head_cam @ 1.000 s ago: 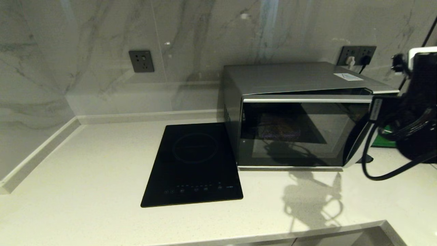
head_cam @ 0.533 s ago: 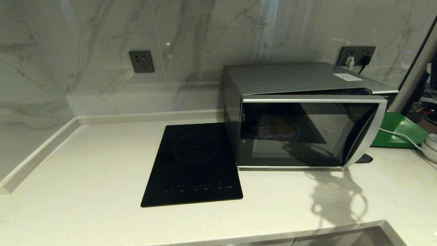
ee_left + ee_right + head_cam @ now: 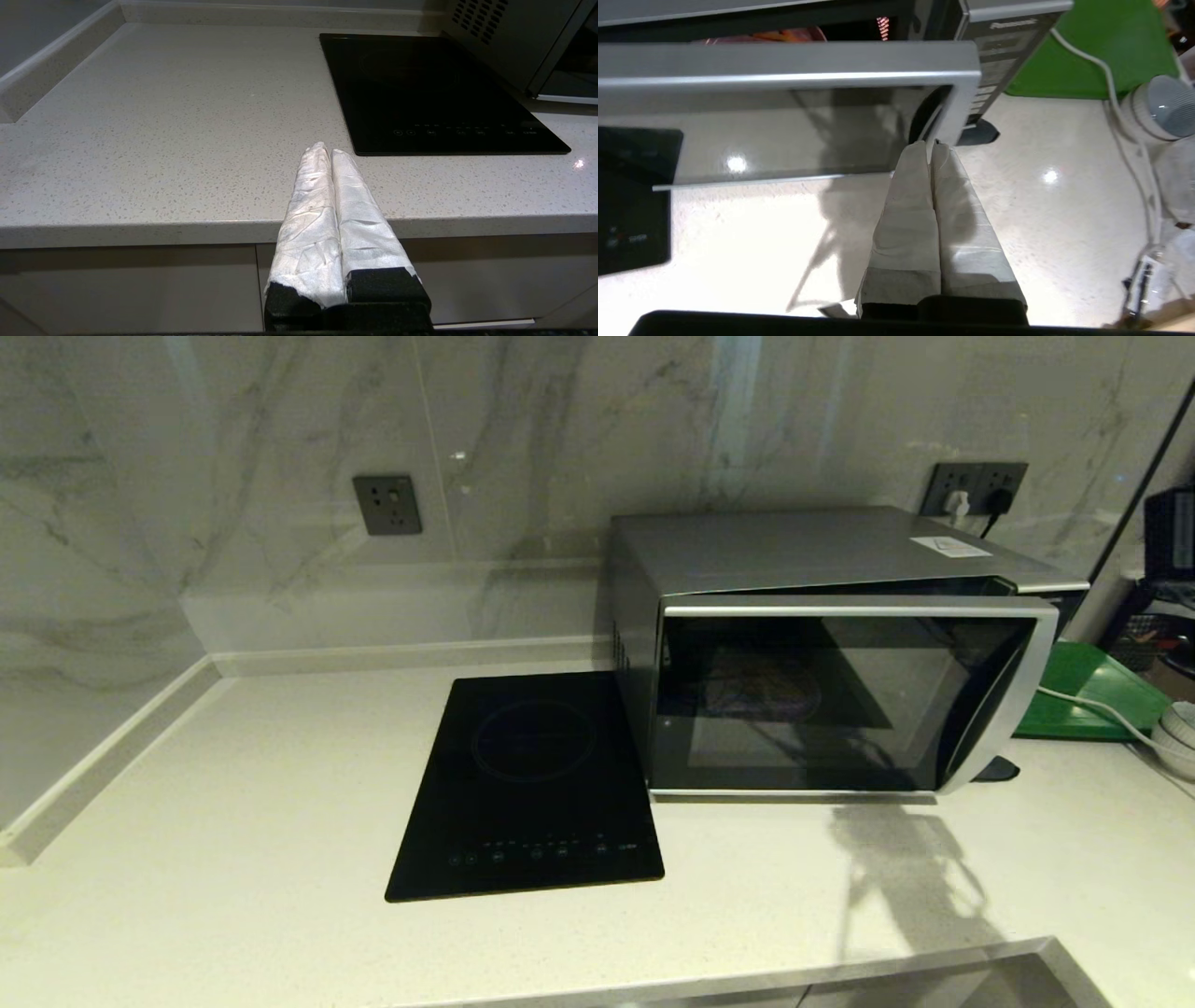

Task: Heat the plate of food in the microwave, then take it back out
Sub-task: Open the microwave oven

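Right gripper is hanging w/ fingers pressed together, gripping nothing, tips pointing down toward the counter just in front of the door's free corner. Left gripper is sitting parked at the counter edge near the hob, fingers likewise pressed shut & empty.

The door is standing ajar, not latched: in the right wrist view there's a gap behind its top edge, and the plate w/ orange sticks is peeking out of the cavity through it. Through the glass in the head view the plate is showing only dimly. So the food's inside the microwave, door part-way.

Judgement on risks:
- Pushing w/ closed tips on the door's curved handle could be slipping off sideways, since that surface is rounded & smooth; door then stays unlatched and heating won't start.
- Pushing too hard or off-centre could be shoving the whole microwave back or twisting it; it's sitting loose on the counter.
- The white cable & stacked bowls are lying close to the right arm's side; a wide swing could be snagging the cable or knocking the bowls.
- Tips are near the door's upper corner; coming in high risks passing over the top rather than meeting the door.
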{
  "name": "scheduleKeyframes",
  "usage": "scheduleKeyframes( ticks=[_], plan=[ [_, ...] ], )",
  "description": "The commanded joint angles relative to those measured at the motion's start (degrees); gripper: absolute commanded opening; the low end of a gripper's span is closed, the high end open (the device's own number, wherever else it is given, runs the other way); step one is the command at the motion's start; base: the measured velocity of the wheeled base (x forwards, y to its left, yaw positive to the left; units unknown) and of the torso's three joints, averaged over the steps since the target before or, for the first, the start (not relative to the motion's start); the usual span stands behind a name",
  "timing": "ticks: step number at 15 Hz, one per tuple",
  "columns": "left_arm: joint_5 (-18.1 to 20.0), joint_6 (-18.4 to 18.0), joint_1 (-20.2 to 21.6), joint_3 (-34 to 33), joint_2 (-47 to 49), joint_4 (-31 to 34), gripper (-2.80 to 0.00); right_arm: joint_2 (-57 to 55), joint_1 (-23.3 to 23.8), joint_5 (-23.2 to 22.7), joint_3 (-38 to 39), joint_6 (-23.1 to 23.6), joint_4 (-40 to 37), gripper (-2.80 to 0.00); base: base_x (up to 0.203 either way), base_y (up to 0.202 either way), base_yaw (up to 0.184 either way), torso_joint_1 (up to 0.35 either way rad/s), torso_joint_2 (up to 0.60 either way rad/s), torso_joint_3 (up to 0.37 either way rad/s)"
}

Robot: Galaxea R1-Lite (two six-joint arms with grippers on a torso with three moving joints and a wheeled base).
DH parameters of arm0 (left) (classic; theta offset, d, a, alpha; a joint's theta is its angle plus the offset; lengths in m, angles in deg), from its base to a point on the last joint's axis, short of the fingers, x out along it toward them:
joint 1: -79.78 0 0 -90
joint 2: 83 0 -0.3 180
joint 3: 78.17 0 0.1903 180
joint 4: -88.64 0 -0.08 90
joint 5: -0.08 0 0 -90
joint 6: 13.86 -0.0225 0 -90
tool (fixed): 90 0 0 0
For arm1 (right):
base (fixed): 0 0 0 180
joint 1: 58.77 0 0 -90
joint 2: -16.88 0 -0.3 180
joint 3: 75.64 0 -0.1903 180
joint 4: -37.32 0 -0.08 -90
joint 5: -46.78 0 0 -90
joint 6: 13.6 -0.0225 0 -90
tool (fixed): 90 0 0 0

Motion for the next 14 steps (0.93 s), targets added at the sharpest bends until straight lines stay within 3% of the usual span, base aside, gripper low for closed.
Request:
scheduleKeyframes(
  ticks=[1, 4, 6, 8, 14],
  plan=[
    [-0.03, 0.05, 0.04, 0.00, 0.04, -0.02, -2.80, -6.22, 0.45, -0.07, -2.52, -1.63, -0.10, -2.80, 0.000, 0.000, 0.000, 0.000, 0.00, 0.000],
    [-0.03, 0.05, 0.04, 0.00, 0.04, -0.02, -2.80, -11.48, 0.74, 1.11, -5.29, -3.63, 3.06, -2.80, 0.000, 0.000, 0.000, 0.000, 0.00, 0.000],
    [-0.03, 0.05, 0.04, 0.00, 0.04, -0.02, -2.80, -15.05, 0.71, 6.81, -5.42, -3.81, 10.53, -2.80, 0.000, 0.000, 0.000, 0.000, 0.00, 0.000],
    [-0.03, 0.05, 0.04, 0.00, 0.04, -0.02, -2.80, -17.35, 0.71, 9.33, -5.47, -3.56, 15.95, -2.80, 0.000, 0.000, 0.000, 0.000, 0.00, 0.000],
    [-0.03, 0.05, 0.04, 0.00, 0.04, -0.02, -2.80, -18.98, 1.78, 13.10, -1.63, -3.96, 19.11, -2.80, 0.000, 0.000, 0.000, 0.000, 0.00, 0.000]
  ],
)
